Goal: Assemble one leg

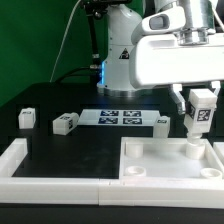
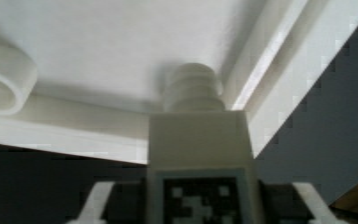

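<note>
The pincer [image 1: 201, 106] clamps the leg [image 1: 202, 120] upright between its fingers, over the white tray-like piece [image 1: 150, 172].

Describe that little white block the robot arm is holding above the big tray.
The leg is a small white, plastic-looking post with black-and-white square tags on its sides. The end effector grips its upper part, holding it roughly upright. Its lower end seems to narrow to a rounded tip over the white tray; whether they touch is unclear.
</note>
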Robot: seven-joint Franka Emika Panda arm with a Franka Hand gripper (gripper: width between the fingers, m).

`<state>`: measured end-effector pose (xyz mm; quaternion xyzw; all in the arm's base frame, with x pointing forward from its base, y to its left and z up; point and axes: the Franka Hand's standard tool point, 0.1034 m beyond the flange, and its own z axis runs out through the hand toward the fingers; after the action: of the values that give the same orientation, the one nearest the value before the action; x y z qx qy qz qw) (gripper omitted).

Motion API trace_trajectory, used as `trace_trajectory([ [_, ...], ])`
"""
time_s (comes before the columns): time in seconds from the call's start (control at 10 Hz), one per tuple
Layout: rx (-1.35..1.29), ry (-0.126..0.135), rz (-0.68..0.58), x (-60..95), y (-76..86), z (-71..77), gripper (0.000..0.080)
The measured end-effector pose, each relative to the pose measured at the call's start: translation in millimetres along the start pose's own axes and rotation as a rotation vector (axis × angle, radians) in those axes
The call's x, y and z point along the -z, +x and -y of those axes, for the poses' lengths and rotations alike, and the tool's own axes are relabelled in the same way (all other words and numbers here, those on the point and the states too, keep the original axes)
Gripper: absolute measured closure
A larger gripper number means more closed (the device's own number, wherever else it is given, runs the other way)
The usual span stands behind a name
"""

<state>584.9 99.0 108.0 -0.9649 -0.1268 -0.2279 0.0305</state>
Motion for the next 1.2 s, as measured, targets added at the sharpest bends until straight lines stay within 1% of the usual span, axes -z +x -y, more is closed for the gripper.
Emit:
trace_trajectory([
  [0.1,-0.001,0.001,-0.006,-3.3,5.5,-0.5,0.0511],
  [0.2,-0.003,-0.005,-0.032,-6.9,10.1,-2.1,0.0511],
  [0.4,-0.003,0.001,-0.032,-15.2,17.4,0.0,0.0511],
  [0.5,-0.004,-0.009,-0.065,-19.0,18.7,-2.1,0.0511],
  [0.6,-0.005,-0.01,-0.068,-23.2,15.5,-2.1,0.0511],
  [0.7,-0.006,-0.022,-0.109,-25.6,16.1,-3.6,0.0511],
  [0.8,-0.001,-0.02,-0.109,-28.4,12.9,1.5,0.0511],
  [0.9,-0.001,-0.029,-0.136,-27.7,13.9,-1.2,0.0511],
  [1.1,-0.001,-0.028,-0.13,-28.5,12.7,-1.3,0.0511],
  [1.2,-0.003,-0.033,-0.143,-28.6,13.8,-4.1,0.0511],
])
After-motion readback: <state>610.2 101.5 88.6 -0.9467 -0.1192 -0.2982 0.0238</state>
